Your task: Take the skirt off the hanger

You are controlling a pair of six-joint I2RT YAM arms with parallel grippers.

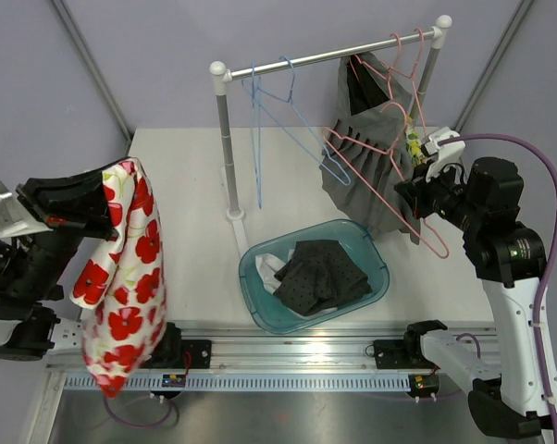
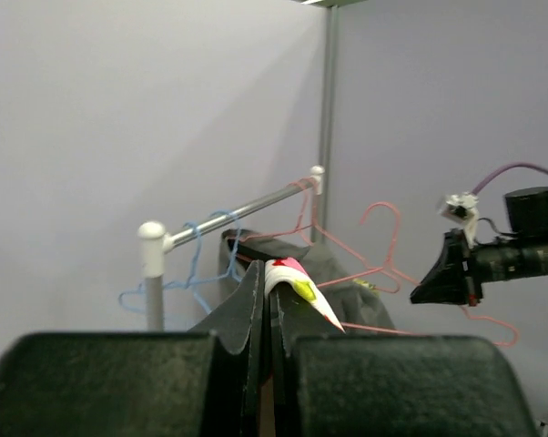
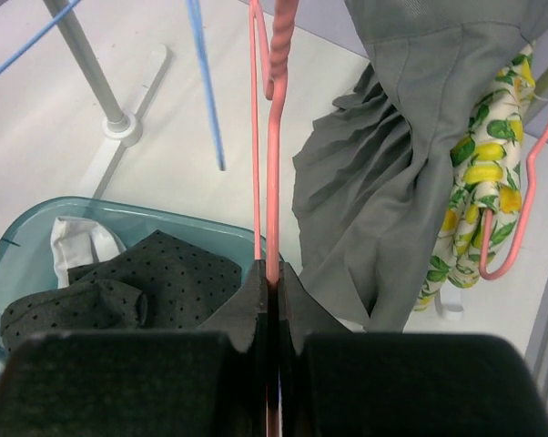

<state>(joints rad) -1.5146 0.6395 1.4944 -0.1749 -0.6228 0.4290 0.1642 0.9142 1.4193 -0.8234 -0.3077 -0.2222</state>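
Observation:
The skirt (image 1: 126,277), white with red poppies, hangs free at the left, pinched at its top edge by my left gripper (image 1: 109,205). In the left wrist view those jaws (image 2: 267,273) are shut on a fold of the skirt (image 2: 301,289). My right gripper (image 1: 412,190) is shut on the wire of a bare pink hanger (image 1: 441,251), held off the rail in front of the rack. The right wrist view shows the hanger (image 3: 273,137) rising straight up from between the shut jaws (image 3: 270,269).
A clothes rack (image 1: 325,55) stands at the back with blue hangers (image 1: 260,102), a grey pleated garment (image 1: 371,162) and a lemon-print garment (image 3: 488,164). A teal basin (image 1: 256,282) below holds a dark dotted garment (image 1: 320,273).

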